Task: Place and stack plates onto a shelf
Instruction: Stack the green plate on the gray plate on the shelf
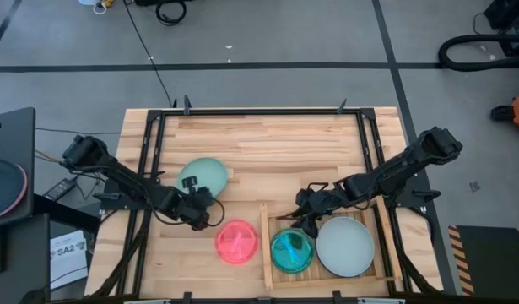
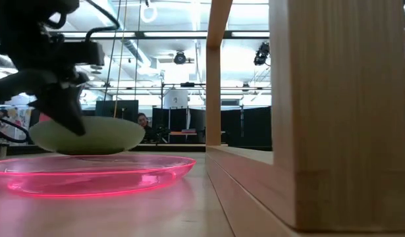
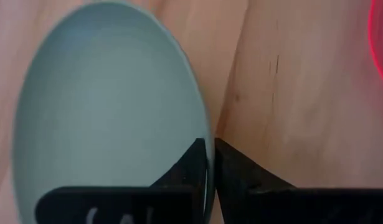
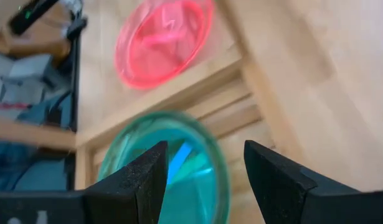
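Observation:
A pale mint plate [image 1: 202, 176] [image 3: 110, 106] lies on the table left of centre, and my left gripper [image 1: 205, 211] [image 3: 208, 152] is shut on the rim of its near side. A pink translucent plate [image 1: 236, 241] [image 2: 90, 174] rests flat on the table just left of the shelf [image 1: 266, 253]. On the shelf sit a cyan translucent plate [image 1: 291, 251] [image 4: 172, 168] and a whitish plate [image 1: 345, 246]. My right gripper [image 1: 306, 216] [image 4: 203, 155] hangs open above the cyan plate's far edge and touches nothing. My left gripper pinches the mint plate's rim [image 3: 205, 127] between its two fingers, one finger [image 3: 190, 165] over the plate's upper face and the other [image 3: 238, 171] outside the edge. The fingers come slanting down from the table's left side. In the low view the plate [image 2: 87, 135] looks tilted.
The shelf's raised wooden rim [image 2: 321, 99] stands between the pink plate and the plates on the shelf. Bare table planks [image 1: 267, 143] stretch across the far half. Dark frame rails [image 1: 149, 152] run along both sides of the table.

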`<state>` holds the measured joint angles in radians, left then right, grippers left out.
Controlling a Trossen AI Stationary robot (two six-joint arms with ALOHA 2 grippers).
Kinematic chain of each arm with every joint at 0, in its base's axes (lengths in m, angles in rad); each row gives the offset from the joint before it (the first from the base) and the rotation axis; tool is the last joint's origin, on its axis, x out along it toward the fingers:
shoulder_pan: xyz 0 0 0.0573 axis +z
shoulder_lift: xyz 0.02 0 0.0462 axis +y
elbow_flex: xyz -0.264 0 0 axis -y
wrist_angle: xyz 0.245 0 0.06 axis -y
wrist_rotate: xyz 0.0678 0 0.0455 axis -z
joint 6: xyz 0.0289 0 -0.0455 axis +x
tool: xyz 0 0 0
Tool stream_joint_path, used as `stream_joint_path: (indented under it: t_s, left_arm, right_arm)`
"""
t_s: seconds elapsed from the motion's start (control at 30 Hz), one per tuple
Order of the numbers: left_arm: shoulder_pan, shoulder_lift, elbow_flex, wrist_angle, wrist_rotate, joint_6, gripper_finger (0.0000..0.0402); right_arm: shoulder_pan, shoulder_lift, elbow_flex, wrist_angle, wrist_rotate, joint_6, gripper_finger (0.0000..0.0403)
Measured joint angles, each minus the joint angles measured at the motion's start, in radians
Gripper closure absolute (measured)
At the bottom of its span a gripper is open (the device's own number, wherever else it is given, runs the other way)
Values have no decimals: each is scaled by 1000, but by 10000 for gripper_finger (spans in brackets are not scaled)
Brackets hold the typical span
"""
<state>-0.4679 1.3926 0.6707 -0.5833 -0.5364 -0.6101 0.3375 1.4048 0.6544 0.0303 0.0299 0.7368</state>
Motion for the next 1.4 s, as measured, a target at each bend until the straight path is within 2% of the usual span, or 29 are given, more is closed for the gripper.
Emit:
stream_joint_path:
  t_s: [0.37,0.73,0.83,1.0,1.23,1.4]
  left_arm:
    - [0,0,24,27,-107,1,383]
    - [25,0,24,87,-291,25,383]
    - [56,0,24,140,-336,105,383]
    - [134,0,25,272,-351,293,383]
    - [232,0,25,437,-351,678,383]
    - [287,0,25,477,-351,958,383]
  right_arm:
    - [-119,0,0,54,111,-7,187]
    - [-244,0,0,139,173,-7,187]
    - [-280,0,0,175,188,-7,187]
    - [-340,0,0,240,188,-7,187]
    - [-418,0,0,356,188,-7,187]
    - [-470,0,0,439,187,11,187]
